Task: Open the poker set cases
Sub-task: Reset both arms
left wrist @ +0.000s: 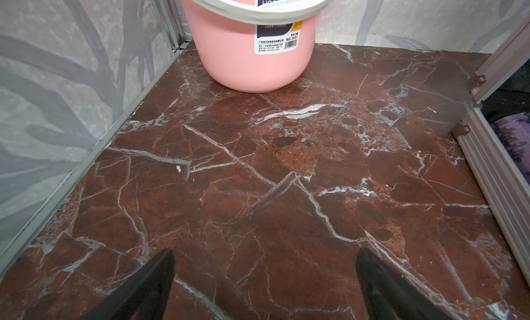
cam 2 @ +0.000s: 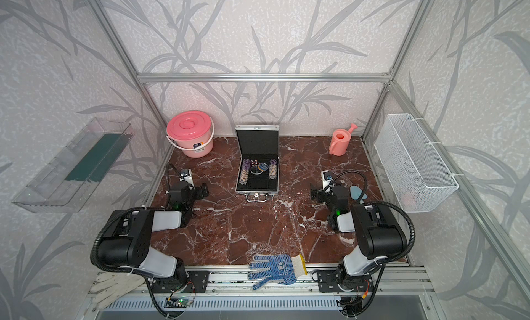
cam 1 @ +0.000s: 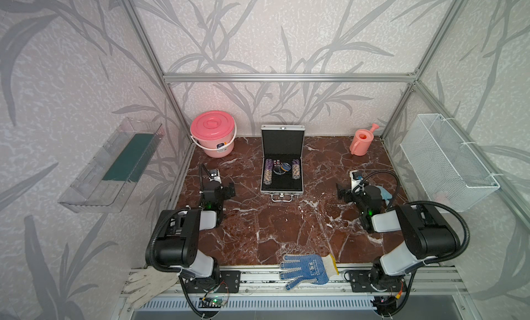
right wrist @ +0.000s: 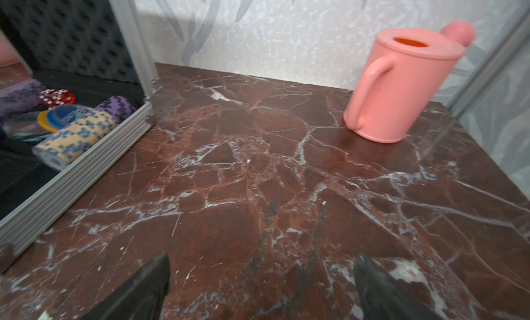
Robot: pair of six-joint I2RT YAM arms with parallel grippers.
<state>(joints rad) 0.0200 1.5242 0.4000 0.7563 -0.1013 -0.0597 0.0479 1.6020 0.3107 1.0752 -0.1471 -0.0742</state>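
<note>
Plainly, the poker set case sits open at the middle of the far half of the marble table. Its lid stands upright near the back wall, its handle points to the near side, and chip stacks lie in the black lining. The opening step looks done; I judge that the arms need only pull clear without nudging the lid. The left gripper and right gripper flank the case, apart from it, each with jaws spread wide and empty. At far left, the pink bucket carries a sticker reading "NO.1021"; its other print is too small to read. A pink watering can stands far right.
</note>
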